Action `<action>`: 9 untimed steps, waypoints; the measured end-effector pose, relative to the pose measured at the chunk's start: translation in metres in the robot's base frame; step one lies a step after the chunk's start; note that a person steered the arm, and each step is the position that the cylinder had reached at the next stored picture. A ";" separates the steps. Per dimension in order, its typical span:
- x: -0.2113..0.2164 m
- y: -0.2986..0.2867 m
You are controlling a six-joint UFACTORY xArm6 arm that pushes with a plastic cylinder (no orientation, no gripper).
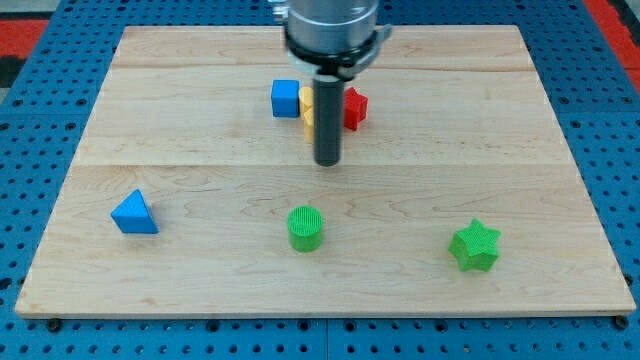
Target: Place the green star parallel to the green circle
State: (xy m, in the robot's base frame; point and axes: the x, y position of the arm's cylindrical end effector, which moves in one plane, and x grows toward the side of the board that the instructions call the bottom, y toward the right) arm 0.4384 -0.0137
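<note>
- Camera view: the rod's tip (327, 162) rests on the wooden tabletop (200, 130), just below a blue cube (285, 98), yellow block (309, 110) and red block (354, 108).
- No claw is fitted; nothing is held.
- The green star (475, 246) sits at the view's lower right, well apart from the green circle (305, 228).
- A blue triangle (133, 213) lies at the left.

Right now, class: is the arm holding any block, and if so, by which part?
Nothing is held. My tip is a bare rod end standing free on the board, below the yellow block, well above the green circle and the green star.
</note>
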 end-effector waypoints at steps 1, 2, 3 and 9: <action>-0.001 -0.011; 0.019 0.074; 0.045 0.179; 0.140 0.184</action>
State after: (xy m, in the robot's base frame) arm 0.5779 0.1707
